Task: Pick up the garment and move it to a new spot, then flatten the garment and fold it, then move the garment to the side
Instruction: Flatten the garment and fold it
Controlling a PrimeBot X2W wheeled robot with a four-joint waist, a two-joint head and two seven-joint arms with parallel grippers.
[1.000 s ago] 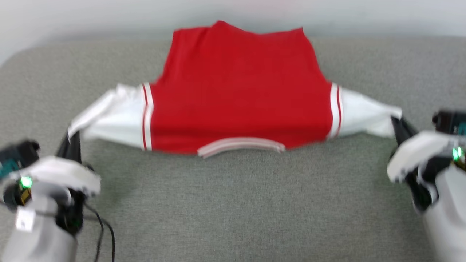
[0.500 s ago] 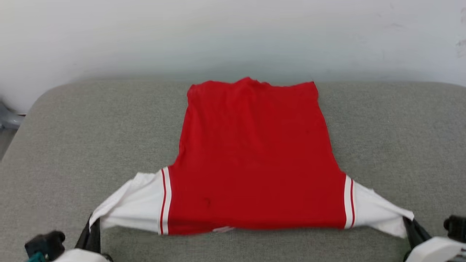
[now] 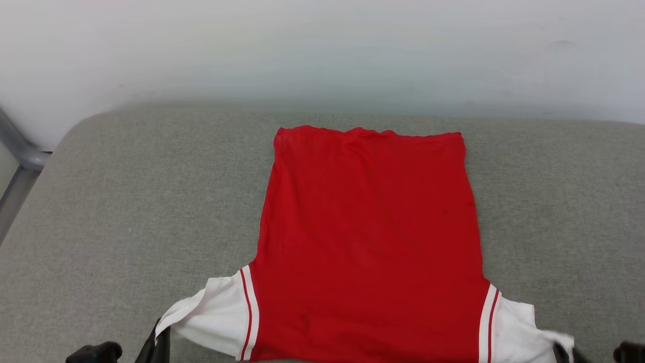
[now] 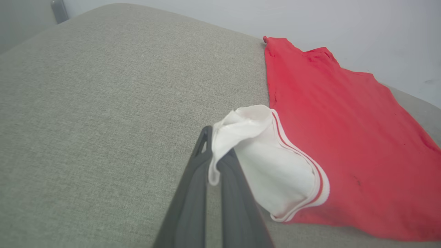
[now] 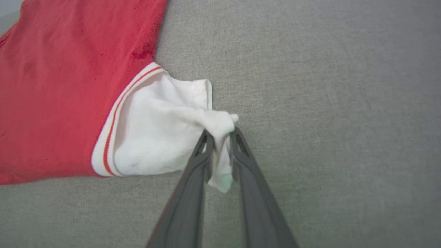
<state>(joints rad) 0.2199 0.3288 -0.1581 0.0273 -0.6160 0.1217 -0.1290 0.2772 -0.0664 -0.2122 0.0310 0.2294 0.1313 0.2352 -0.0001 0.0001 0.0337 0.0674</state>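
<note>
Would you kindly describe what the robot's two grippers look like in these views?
The left gripper and the right gripper look alike. Each has jaws made of two long, slim, matt dark-grey fingers that taper toward the tip. Each finger has a narrow, elongated cut-out just below its tip, clearest in the right wrist view.

Grey fabric tabletop [image 3: 126, 201] against a pale wall [image 3: 322, 50]
The woven-cloth tabletop rounds off at 10 o'clock; the plain wall runs along its far edge at 12 o'clock, and a grey metal tube [image 3: 20, 151] stands just beside it at 9 o'clock.
</note>
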